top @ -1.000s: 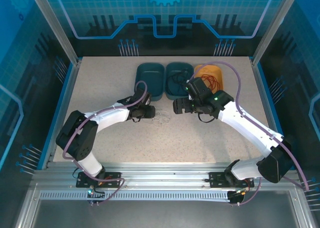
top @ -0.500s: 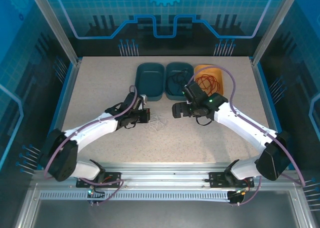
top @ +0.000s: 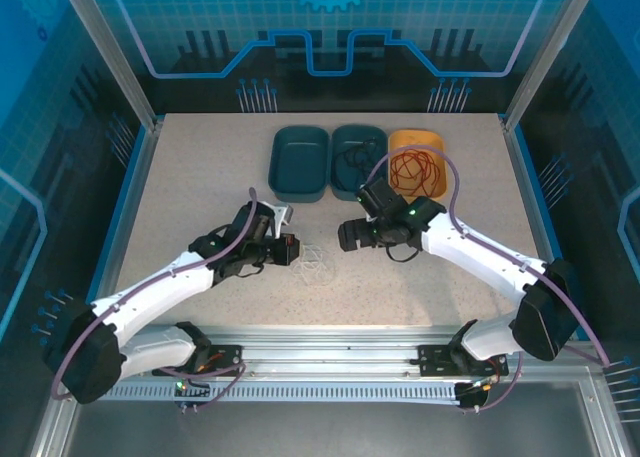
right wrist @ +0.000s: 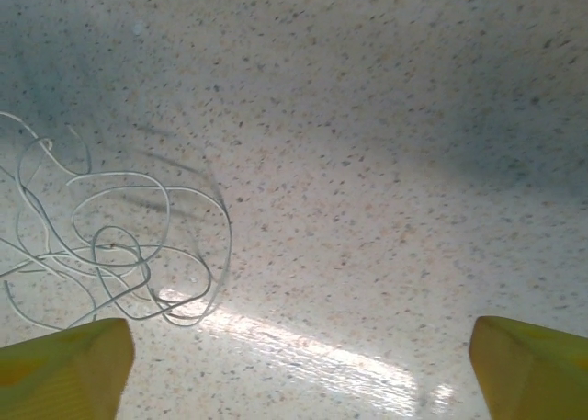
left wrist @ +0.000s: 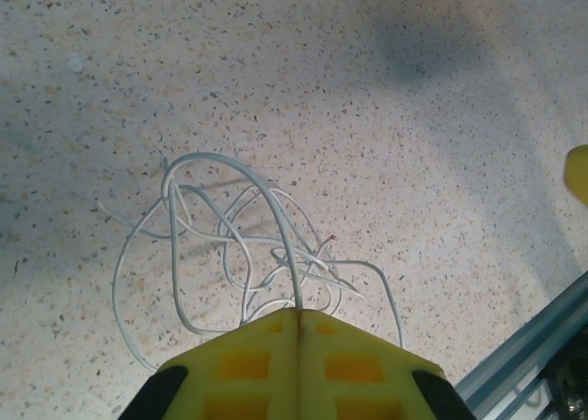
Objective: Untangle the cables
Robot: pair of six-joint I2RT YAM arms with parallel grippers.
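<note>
Bare worktop (top: 190,177) is lying open at the far left and near right. Three bins (top: 300,163) are blocking the far middle. The white cable (top: 313,265) is sprawling in the narrow gap between the left claw (top: 296,253) and right claw (top: 345,239), leaving little room there.

Overhead, close wrists: shared white cable (top: 312,265)

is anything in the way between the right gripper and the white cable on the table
Nothing visible does. The right gripper is open, and bare table lies between it and the white cable. The left gripper is shut on a strand of that cable from the opposite side, out of the right gripper's path.
</note>
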